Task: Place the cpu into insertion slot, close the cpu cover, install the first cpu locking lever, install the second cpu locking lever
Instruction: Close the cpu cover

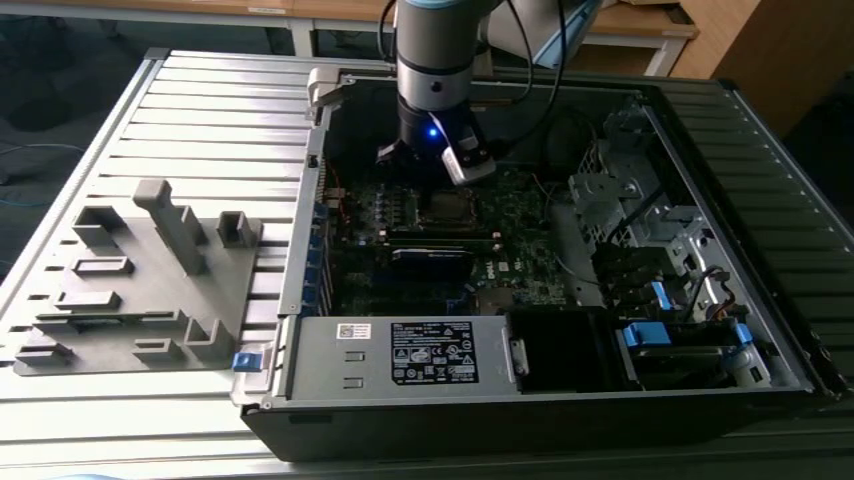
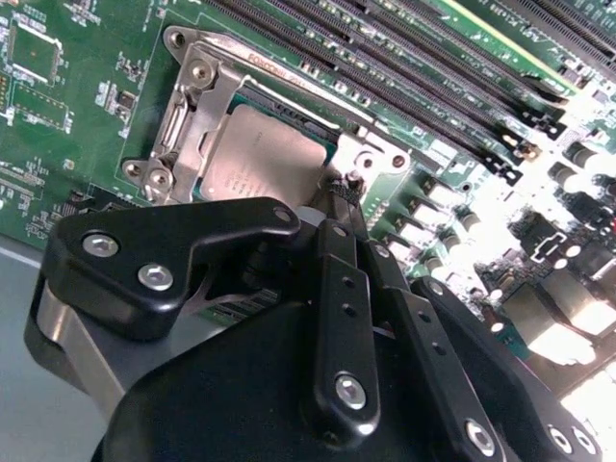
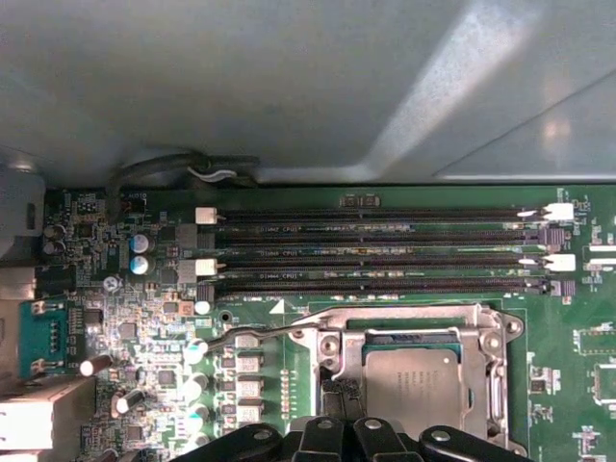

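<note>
Slatted grey table [image 1: 200, 120], open case [image 1: 534, 425], cpu [image 2: 260, 154]

Straight above the silvery square-framed metal cpu cover [image 3: 496, 380] I see my closed gripper. Long black memory slots [image 3: 375, 252] run just beside one edge, and the grey sheet-metal case wall [image 3: 241, 87] rises beyond them. A thin grey wire locking lever [image 3: 269, 329] juts past one corner, towards small silver upright capacitors [image 3: 195, 387].
</note>
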Controlling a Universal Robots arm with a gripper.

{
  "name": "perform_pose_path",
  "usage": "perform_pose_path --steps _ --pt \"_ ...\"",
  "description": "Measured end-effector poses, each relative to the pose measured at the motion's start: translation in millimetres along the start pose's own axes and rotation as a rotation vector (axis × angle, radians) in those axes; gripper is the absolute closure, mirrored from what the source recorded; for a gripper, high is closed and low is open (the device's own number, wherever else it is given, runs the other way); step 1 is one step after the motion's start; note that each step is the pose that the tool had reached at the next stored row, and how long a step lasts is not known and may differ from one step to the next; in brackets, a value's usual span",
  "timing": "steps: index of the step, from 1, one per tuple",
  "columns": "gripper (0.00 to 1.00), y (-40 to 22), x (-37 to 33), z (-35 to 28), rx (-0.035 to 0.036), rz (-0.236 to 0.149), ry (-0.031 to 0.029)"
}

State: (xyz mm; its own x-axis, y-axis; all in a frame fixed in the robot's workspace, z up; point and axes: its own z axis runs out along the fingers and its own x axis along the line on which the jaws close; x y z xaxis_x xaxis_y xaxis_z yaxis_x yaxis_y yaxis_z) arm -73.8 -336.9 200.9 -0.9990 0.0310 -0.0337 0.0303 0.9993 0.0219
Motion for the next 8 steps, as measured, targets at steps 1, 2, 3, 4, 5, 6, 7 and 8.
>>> perform_pose_path --steps 1,2,3,4,5,6,7,8 --pt "0.89 -0.1 0.1 0.1 0.0002 0.0 0.0001" --pt "0.89 -0.1 0.1 0.1 0.0002 0.0 0.0001" --pt "0.89 -0.1 0.1 0.1 0.0003 0.0 0.0001" --pt "0.89 0.0 0.1 0.1 0.0003 0.0 0.0001" --pt "0.89 0.0 0.0 0.2 0.0002 0.0 0.0" --pt "0.89 0.0 0.0 0.7 -0.0002 0.0 -0.0004" --pt "0.89 0.0 0.1 1.2 -0.0002 0.0 -0.0007" --pt "0.89 -0.1 0.2 1.5 0.0001 0.0 -0.0009"
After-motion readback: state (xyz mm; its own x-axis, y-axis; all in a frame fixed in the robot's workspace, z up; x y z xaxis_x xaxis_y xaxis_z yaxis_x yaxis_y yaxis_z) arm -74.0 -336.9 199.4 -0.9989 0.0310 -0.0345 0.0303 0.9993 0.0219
